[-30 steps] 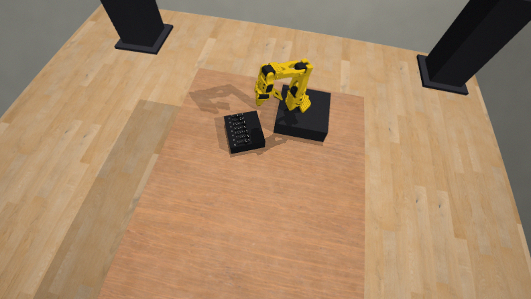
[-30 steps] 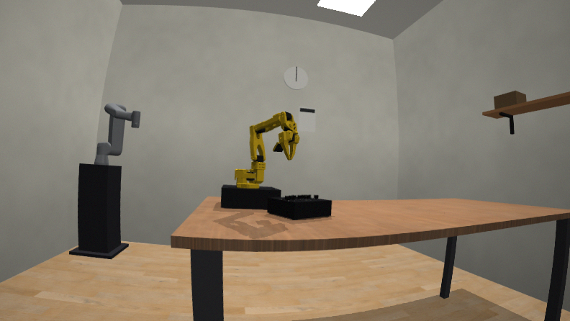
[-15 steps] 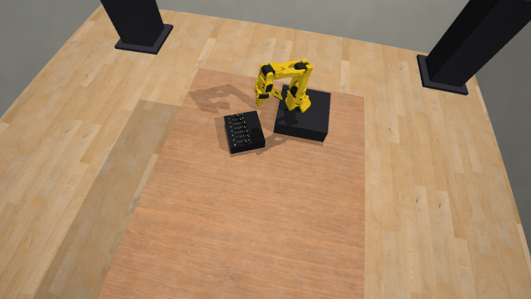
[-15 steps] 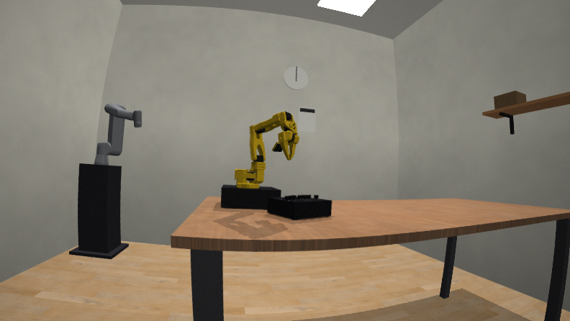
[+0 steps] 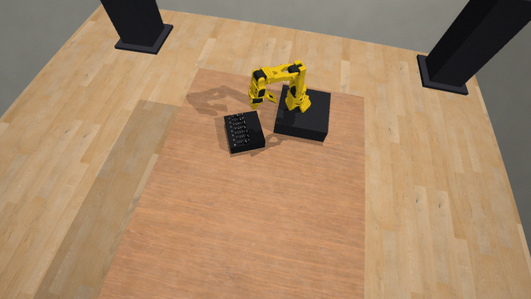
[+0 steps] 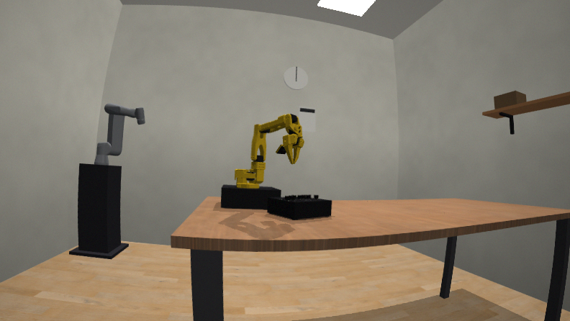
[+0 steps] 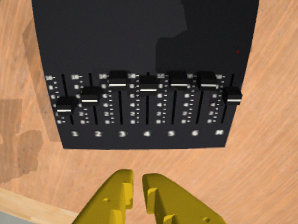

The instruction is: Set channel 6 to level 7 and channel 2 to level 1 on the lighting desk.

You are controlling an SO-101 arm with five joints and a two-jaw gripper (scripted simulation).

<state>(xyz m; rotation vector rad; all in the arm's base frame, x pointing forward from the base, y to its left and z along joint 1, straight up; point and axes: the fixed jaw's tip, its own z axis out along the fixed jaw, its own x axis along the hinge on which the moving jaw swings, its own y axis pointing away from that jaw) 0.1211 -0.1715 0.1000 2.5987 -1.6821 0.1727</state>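
Observation:
The black lighting desk (image 5: 243, 131) lies on the wooden table, left of the arm's base; it also shows in the exterior view (image 6: 299, 206) and in the wrist view (image 7: 143, 70). In the wrist view it has several faders in a row. The two faders at the left (image 7: 65, 104) and the one at the far right (image 7: 233, 98) sit lower than the middle ones (image 7: 148, 87). My yellow gripper (image 7: 136, 192) hangs well above the desk, at its near edge, slightly open and empty. It also shows in the overhead view (image 5: 259, 99) and the exterior view (image 6: 293, 156).
The arm stands on a black base block (image 5: 302, 114) right of the desk. Two black pillars (image 5: 139, 24) (image 5: 464, 44) stand on the floor beyond the table. A grey arm on a black pedestal (image 6: 99, 207) stands to the left.

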